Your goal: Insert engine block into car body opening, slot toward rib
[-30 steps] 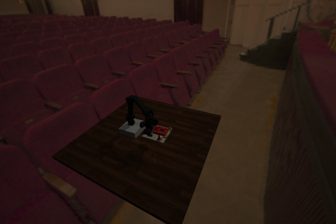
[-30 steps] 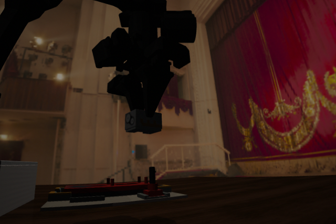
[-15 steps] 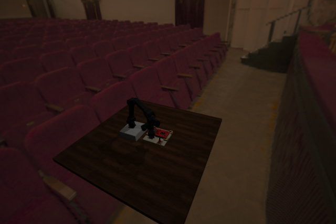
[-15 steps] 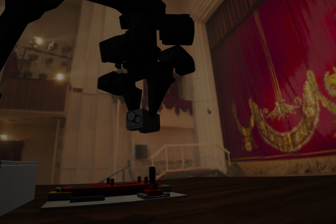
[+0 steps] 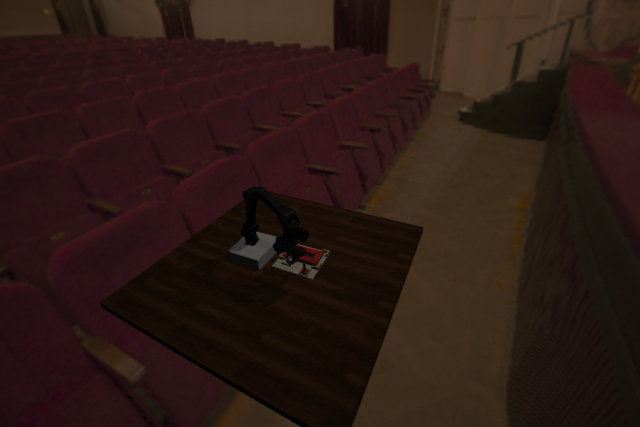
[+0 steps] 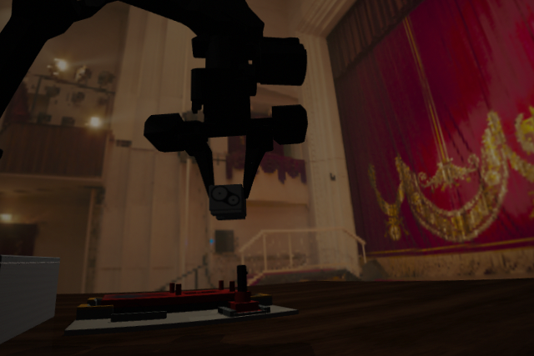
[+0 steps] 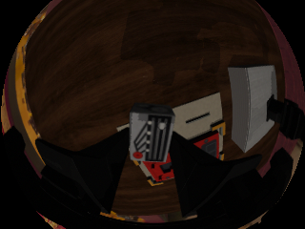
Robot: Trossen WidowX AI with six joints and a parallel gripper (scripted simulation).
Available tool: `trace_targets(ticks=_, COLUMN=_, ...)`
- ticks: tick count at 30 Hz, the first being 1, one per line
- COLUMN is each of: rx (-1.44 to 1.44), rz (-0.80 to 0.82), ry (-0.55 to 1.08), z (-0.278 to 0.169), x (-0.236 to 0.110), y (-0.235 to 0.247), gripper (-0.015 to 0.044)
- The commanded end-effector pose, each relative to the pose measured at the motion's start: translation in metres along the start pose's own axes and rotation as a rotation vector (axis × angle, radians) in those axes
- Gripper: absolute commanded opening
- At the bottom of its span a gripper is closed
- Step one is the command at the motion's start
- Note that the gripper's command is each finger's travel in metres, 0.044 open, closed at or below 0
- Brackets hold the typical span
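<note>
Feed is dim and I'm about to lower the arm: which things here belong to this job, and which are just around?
Belongs to the job:
- engine block, clamped in the gripper, held above the board
- red car body on its grey base plate

Just around:
- grey box under the arm's base
- dark wooden table
- theatre seats
</note>
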State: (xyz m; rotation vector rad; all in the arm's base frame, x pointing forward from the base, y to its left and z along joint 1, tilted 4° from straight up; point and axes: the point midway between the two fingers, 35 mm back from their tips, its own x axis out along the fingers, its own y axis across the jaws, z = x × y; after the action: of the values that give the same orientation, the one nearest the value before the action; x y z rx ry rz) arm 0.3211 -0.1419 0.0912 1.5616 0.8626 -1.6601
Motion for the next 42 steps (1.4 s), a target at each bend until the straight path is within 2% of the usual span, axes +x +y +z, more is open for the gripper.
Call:
trace_targets(ticks=1, rx=-0.113, rz=0.000, ry=0.006, z=-0.005, x=0.002, y=0.000, gripper=0.0000)
trace_targets(ticks=42, rx=-1.537, rz=0.005, ry=0.011, z=-0.054, x=0.021, y=-0.012, gripper=0.0000)
